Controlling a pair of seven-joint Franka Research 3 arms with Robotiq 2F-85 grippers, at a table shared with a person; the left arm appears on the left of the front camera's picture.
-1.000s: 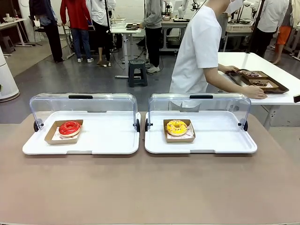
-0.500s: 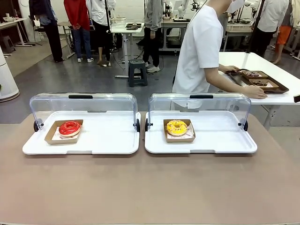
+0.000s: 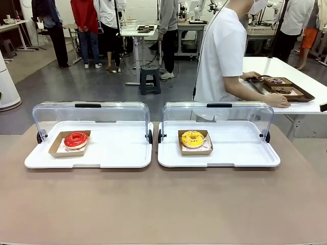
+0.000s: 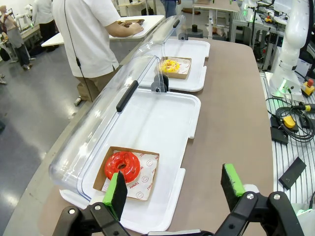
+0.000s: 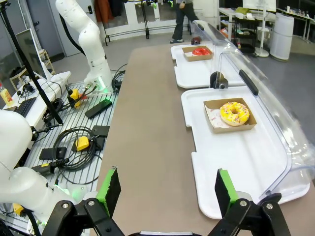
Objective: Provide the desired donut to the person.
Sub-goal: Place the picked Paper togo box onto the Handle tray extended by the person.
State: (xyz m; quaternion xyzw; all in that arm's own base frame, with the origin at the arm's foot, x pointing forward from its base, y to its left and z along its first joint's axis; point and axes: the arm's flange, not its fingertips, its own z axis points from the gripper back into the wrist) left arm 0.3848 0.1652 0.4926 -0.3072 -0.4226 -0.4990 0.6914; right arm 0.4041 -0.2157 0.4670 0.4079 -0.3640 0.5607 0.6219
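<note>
A red glazed donut (image 3: 76,139) lies in a cardboard tray on the left white tray (image 3: 117,150); the left wrist view has this red donut (image 4: 122,165) just beyond my open left gripper (image 4: 174,190). A yellow sprinkled donut (image 3: 192,138) lies in its cardboard tray on the right white tray (image 3: 240,148); the same yellow donut (image 5: 234,113) lies ahead and to the right of my open right gripper (image 5: 167,191). The person (image 3: 219,56) in a white shirt stands behind the trays, turned sideways, with both hands at a brown tray (image 3: 283,89) on a side table.
Both white trays have clear hinged lids (image 3: 91,113) standing open at the back. The brown table surface (image 3: 163,204) in front of the trays is bare. Bystanders, tables and a stool (image 3: 150,79) are far behind. Cables and boxes (image 5: 81,142) lie beside the table's edge.
The person has shifted a little to the right at the side table. The donuts and trays have not moved.
</note>
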